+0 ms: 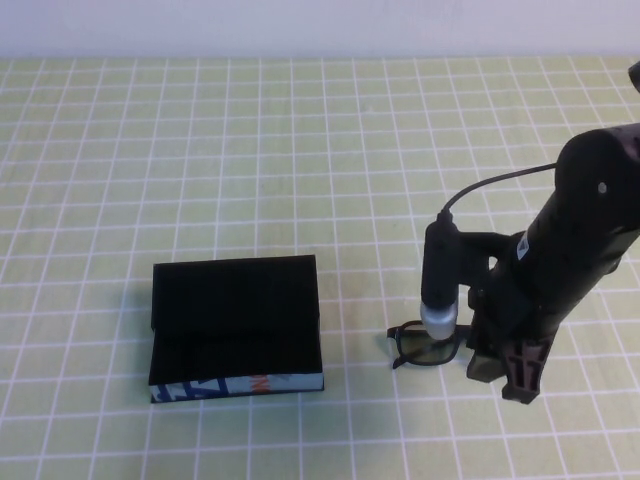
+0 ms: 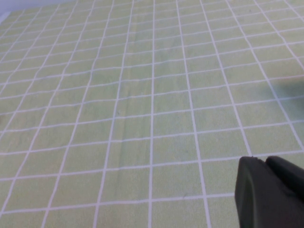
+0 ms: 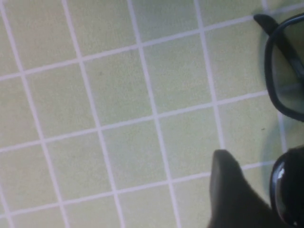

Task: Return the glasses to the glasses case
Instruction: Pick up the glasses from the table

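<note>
— Where's the right gripper (image 1: 505,370) now?

— Low on the table, just beside the glasses (image 1: 430,345). Its fingers are apart. I'd say it should straddle the frame squarely — a clip on one lens rim would tip them.

— And the left gripper (image 2: 270,192)?

— Over bare checked cloth; fingers can't be judged.

— The glasses?

— Black, thick-rimmed, lying right of the open glasses case (image 1: 236,328).

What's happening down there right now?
Right end effector low beside glasses on table. Left end effector parked aside. Glasses case open, path unobstructed.
</note>
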You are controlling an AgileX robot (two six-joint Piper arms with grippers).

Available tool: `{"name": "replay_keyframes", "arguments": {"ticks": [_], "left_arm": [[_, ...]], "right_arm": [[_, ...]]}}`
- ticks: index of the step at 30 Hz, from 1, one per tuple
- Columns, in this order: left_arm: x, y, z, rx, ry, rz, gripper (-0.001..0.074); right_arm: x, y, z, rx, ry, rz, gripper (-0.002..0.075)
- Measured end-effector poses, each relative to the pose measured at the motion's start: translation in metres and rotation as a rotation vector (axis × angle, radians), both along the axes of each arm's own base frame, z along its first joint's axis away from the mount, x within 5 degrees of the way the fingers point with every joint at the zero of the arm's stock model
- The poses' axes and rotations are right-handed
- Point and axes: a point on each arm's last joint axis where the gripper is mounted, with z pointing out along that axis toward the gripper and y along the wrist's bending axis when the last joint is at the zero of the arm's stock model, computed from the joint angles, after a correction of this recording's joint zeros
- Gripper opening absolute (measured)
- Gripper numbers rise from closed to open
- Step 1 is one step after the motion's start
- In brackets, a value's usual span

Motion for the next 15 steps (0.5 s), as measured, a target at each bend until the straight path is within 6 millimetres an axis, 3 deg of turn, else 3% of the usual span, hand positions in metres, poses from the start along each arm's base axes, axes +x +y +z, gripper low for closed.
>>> {"name": "replay_keyframes", "arguments": {"ticks": [6, 15], "left_arm": [[0.000, 0.000, 0.000, 0.000, 0.000, 0.000, 0.0000], [0.000, 0.000, 0.000, 0.000, 0.000, 0.000, 0.0000]], "right_arm": [[0.012, 0.003, -0.007, -0.021, -0.054, 0.043, 0.0339], [0.024, 0.006, -0.011, -0.063, -0.075, 0.086, 0.0363]]}}
